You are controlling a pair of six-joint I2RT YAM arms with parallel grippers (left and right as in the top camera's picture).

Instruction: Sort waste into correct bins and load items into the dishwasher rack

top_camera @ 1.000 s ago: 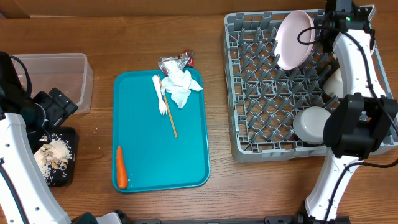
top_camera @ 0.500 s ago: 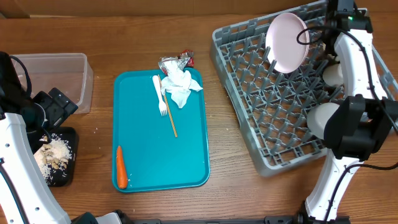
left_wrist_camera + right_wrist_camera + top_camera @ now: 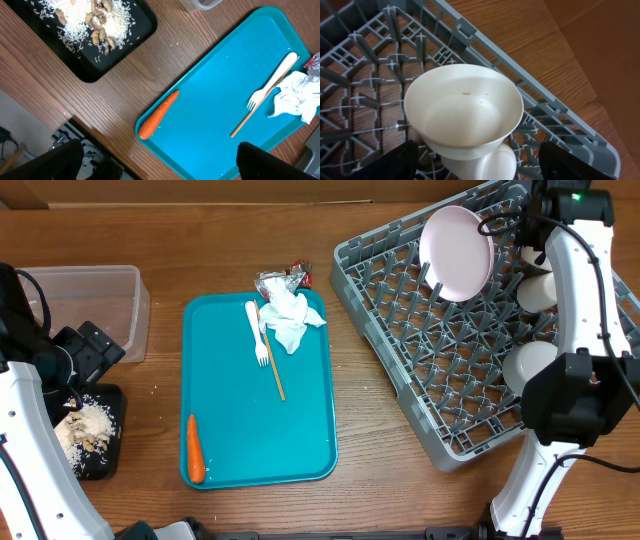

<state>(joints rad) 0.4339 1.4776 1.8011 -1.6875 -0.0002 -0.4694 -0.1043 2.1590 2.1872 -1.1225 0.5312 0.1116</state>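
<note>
Finds the dishwasher rack (image 3: 410,350) slewed round on the bench: square to the bench edge a second ago, now turned corner-first toward the teal tray (image 3: 300,430), nearer to it but clear of it. Matches that swing with the right end effector (image 3: 480,162) spreading from nearly pinched to wide, with nothing gripped, only a white bowl (image 3: 465,112) and a small cup (image 3: 492,165) lying below it in the rack by the rim. Reads as a release just made, with the rack probably dragged round by the arm on the way. Keeps the large plate (image 3: 456,253) standing on edge among the pegs through the turn, and a second bowl (image 3: 530,365) seated further along, partly hidden by the arm. Shows the left end effector (image 3: 160,165) spread as wide as before, empty, hanging over the bench between the black tray (image 3: 100,465) and the teal tray. Suggests the loading is nearly done, with only the fork (image 3: 257,330) not yet racked, lying on the teal tray beside a thin wooden stick (image 3: 275,370). Leaves most of the waste unsorted: the crumpled napkin (image 3: 290,315) and foil wrapper (image 3: 285,277) at the teal tray's far edge, the carrot piece (image 3: 195,448) near its front left corner. Puts the food scraps (image 3: 85,430) already in the black tray, and the clear tub (image 3: 130,290) seemingly bare. Calls for re-aiming any further placement at the rack's new angle.
</note>
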